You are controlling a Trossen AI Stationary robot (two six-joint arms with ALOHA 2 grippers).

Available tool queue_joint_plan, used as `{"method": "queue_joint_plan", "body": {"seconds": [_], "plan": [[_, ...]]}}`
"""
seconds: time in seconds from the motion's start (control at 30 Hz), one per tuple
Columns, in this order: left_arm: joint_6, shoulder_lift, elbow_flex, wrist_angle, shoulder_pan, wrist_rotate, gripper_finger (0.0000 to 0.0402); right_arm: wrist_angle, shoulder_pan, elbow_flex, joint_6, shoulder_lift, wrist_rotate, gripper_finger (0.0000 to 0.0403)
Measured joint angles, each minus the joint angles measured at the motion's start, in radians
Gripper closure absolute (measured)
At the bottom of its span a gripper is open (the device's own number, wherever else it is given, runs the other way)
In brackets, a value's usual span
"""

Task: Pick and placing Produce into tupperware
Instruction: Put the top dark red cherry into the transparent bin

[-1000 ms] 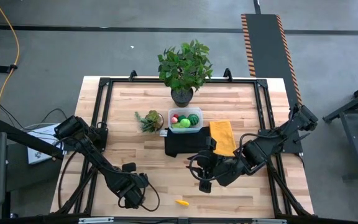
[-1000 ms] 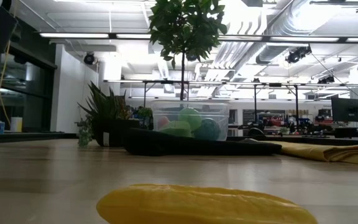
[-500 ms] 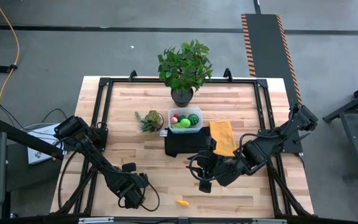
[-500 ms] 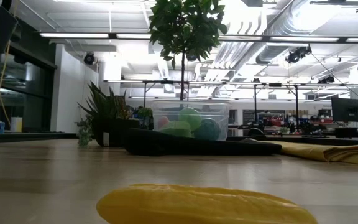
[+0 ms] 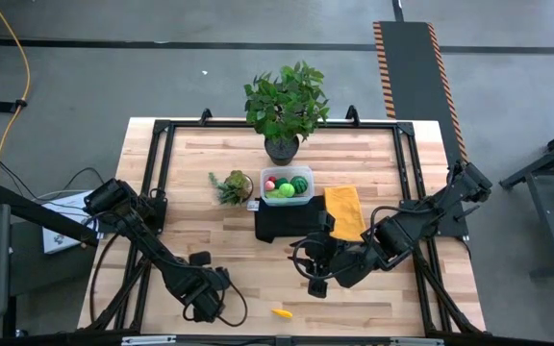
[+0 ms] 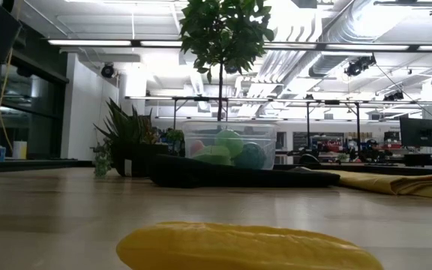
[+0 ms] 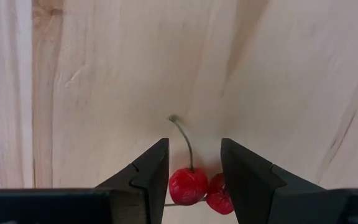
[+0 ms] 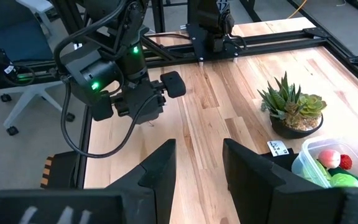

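Two red cherries [image 7: 194,186] with a stem each sit between the fingers of my left gripper [image 7: 194,149], which points straight down near the table's front left [image 5: 205,306]. My right gripper [image 8: 199,149] hovers open and holding nothing above the table's middle right [image 5: 315,277]. The clear tupperware [image 5: 288,185] stands at the far edge of the black cloth [image 5: 282,223] and holds green and red produce [image 6: 227,146]. A yellow piece [image 5: 282,312] lies on the wood near the front edge, close before the low view's camera [image 6: 246,247]. My left gripper has the pair of cherries between its two fingers, one cherry [image 7: 187,185] against one finger and the other [image 7: 217,194] against the second. The fingers come from above, pointing down. One stem [image 7: 182,137] points away over the wood. Whether the cherries are lifted, I cannot tell.
A small spiky plant [image 5: 232,185] stands left of the tupperware, and a big leafy potted plant [image 5: 285,106] behind it at the far edge. A yellow cloth [image 5: 344,211] lies right of the black cloth. Bare wood lies between the two arms [image 5: 248,259].
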Motion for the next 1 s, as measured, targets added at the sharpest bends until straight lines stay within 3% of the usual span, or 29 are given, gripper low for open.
{"method": "queue_joint_plan", "body": {"seconds": [0.57, 0.73, 1.0], "plan": [[-0.022, 0.000, -0.020, 0.010, 0.013, 0.002, 0.0268, 0.000, 0.000, 0.000, -0.014, 0.000, 0.000, 0.0279], [-0.038, 0.000, -0.037, 0.031, 0.012, 0.053, 0.0268, -0.001, 0.000, 0.000, -0.014, 0.000, 0.000, 0.0279], [-0.039, 0.000, -0.037, 0.033, 0.012, 0.026, 0.0268, -0.004, 0.000, 0.000, -0.023, 0.000, 0.000, 0.0279]]}}
